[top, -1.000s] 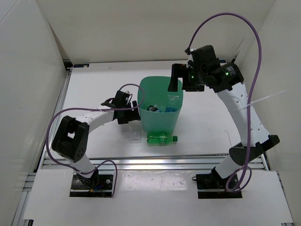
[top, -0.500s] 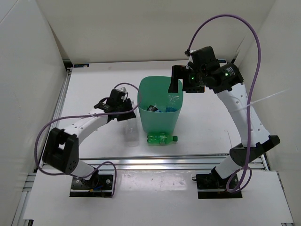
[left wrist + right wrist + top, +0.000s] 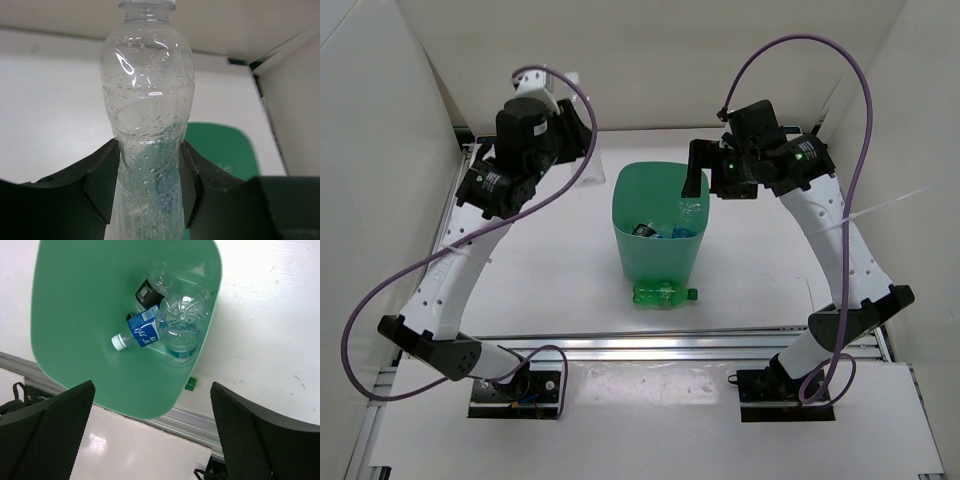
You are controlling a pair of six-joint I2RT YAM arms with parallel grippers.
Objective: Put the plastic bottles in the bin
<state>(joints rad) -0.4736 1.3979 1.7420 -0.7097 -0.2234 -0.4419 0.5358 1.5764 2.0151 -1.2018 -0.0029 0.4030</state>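
Observation:
A clear plastic bottle (image 3: 147, 100) with droplets inside stands pinched at its waist between my left gripper's (image 3: 148, 150) fingers, which are shut on it. That gripper (image 3: 572, 120) is raised high, left of and behind the green bin (image 3: 660, 250). Inside the bin lie a blue-labelled bottle (image 3: 142, 332), a clear bottle (image 3: 182, 320) and a dark-labelled one (image 3: 150, 287). A green bottle (image 3: 663, 294) lies on its side on the table against the bin's near wall. My right gripper (image 3: 698, 170) hangs open and empty over the bin's far right rim.
White walls close in the table on the left, back and right. An aluminium rail (image 3: 650, 345) runs along the near edge. Purple cables (image 3: 800, 45) loop above both arms.
My left gripper shut on the clear bottle beside the bin's left wall, then rose high and swung back with it. The right arm has stayed still.

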